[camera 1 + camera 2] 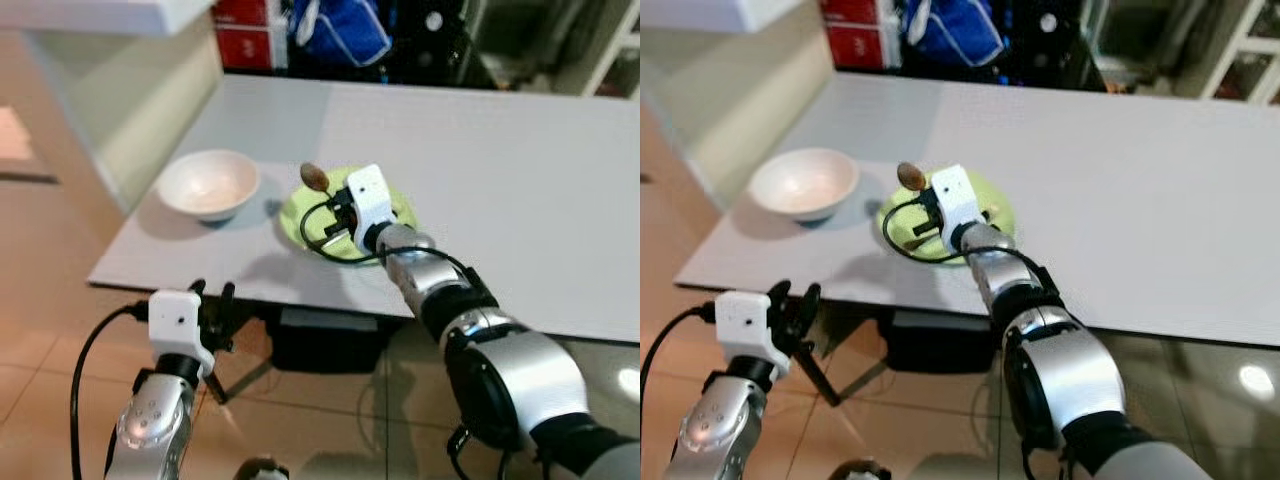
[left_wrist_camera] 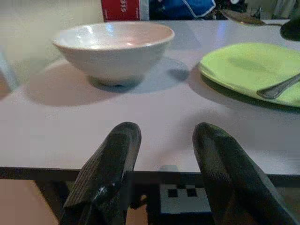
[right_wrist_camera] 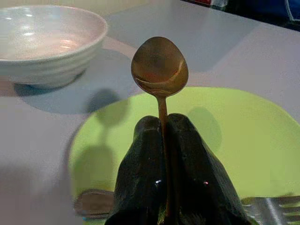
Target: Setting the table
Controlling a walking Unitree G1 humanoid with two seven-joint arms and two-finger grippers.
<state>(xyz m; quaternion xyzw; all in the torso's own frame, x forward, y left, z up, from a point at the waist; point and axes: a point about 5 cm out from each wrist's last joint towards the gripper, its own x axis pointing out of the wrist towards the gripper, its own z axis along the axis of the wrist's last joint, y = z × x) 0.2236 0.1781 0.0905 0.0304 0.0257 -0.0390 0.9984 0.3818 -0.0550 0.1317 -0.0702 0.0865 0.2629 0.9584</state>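
Observation:
A white bowl (image 1: 208,183) stands near the table's (image 1: 520,180) front left corner, and a lime green plate (image 1: 298,212) lies just to its right. My right gripper (image 3: 162,123) hovers over the plate, shut on the handle of a bronze spoon (image 3: 159,65). The spoon's bowl sticks out past the fingers toward the white bowl. Silver cutlery (image 2: 279,86) lies on the plate, with fork tines (image 3: 276,204) showing under the gripper. My left gripper (image 2: 164,136) stands open and empty, low in front of the table's front edge and below the bowl.
Red boxes (image 1: 245,30) and a blue bag (image 1: 340,30) stand beyond the table's far edge. A pale cabinet (image 1: 130,90) rises close to the table's left side. A dark box (image 1: 320,340) sits under the table on the tiled floor.

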